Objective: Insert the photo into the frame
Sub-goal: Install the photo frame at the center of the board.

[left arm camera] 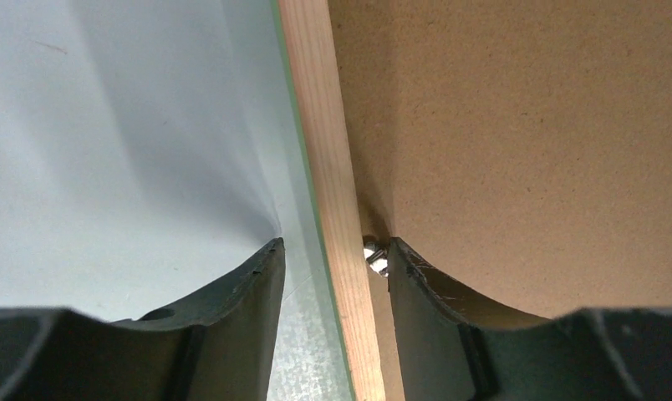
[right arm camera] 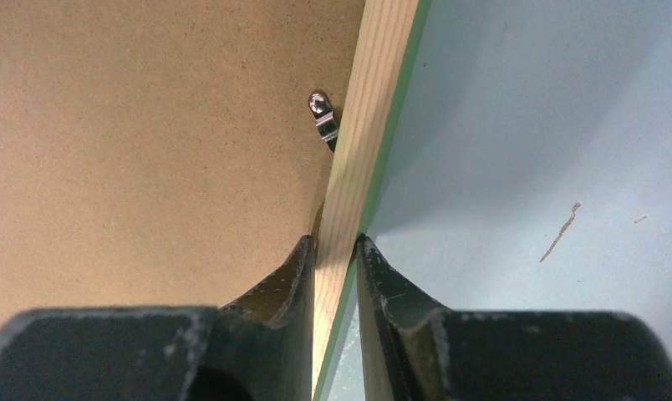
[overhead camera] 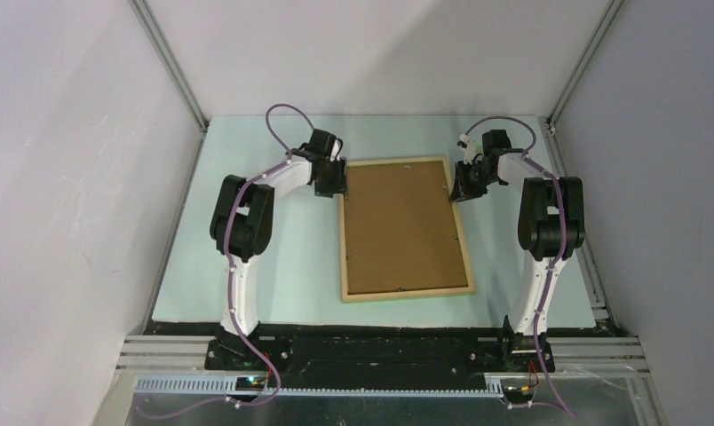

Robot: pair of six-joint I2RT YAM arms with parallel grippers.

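Thin pale-wood picture frame [overhead camera: 407, 292] lies back-up on the pale green bench [overhead camera: 273, 266]; right pincer [right arm camera: 335, 240] pinches one side rail, left pincer [left arm camera: 335, 244] spread astride the other

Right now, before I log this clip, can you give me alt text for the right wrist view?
The right gripper pinches the pale wooden rail of the frame between its two dark fingers. Left of the rail sits the brown backing board with a small metal clip; right of it, the pale table.
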